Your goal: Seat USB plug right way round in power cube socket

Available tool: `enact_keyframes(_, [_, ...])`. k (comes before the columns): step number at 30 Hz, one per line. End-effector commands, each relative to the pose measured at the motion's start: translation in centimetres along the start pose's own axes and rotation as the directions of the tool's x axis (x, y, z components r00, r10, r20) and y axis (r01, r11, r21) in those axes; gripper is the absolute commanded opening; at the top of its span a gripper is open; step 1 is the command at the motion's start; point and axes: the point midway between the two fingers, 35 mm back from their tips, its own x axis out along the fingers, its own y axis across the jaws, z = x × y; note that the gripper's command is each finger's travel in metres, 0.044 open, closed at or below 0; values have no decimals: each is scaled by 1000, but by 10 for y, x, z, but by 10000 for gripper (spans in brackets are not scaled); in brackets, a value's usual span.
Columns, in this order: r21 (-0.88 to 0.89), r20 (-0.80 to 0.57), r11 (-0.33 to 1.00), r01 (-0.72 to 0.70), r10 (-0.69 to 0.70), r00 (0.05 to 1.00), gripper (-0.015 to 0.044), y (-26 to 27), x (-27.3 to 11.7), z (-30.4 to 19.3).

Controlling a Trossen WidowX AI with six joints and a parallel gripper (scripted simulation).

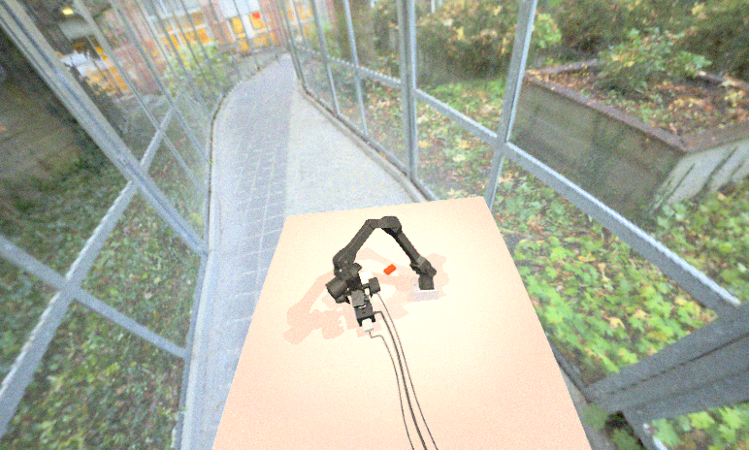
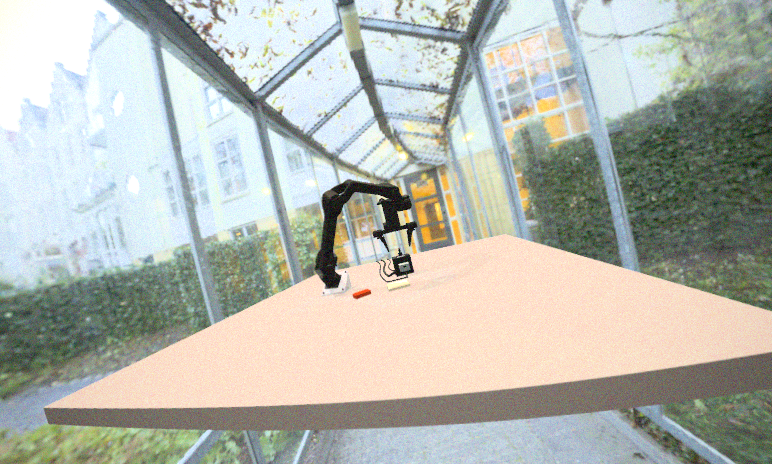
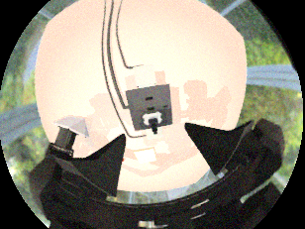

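Reaching across the table [image 1: 450, 379] [image 2: 435, 345] [image 3: 64, 58] with the arm [image 1: 356, 243] [image 2: 329, 230], base nearer the right edge in the top view. Above the power cube [image 1: 364, 313] [image 2: 403, 261] [image 3: 139, 94], nearer the left edge than the right, with the gripper [image 1: 357, 296] [image 2: 398, 249] [image 3: 155, 131] pointing down, spread wide and pinching nothing. Between the fingertips in the wrist view, but apart from both, a look at the dark plug [image 3: 154, 124] upright on the cube's top, by a pale surround; too small to tell depth or way round. Beside the cube, toward the top edge, a pale block [image 1: 365, 274] [image 2: 398, 285] [image 3: 145, 156]; between that and the base, a red block [image 1: 389, 269] [image 2: 361, 293].
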Motion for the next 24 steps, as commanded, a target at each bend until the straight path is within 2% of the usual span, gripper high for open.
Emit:
enact_keyframes(1, [-8,-4,1000,0,0,1000,440,1,3,0])
enact_keyframes(2, [-8,-4,1000,0,0,1000,440,1,3,0])
enact_keyframes(18, [0,0,1000,-1,1,1000,20,0,1,0])
enact_keyframes(24, [0,0,1000,-1,1,1000,0,0,1,0])
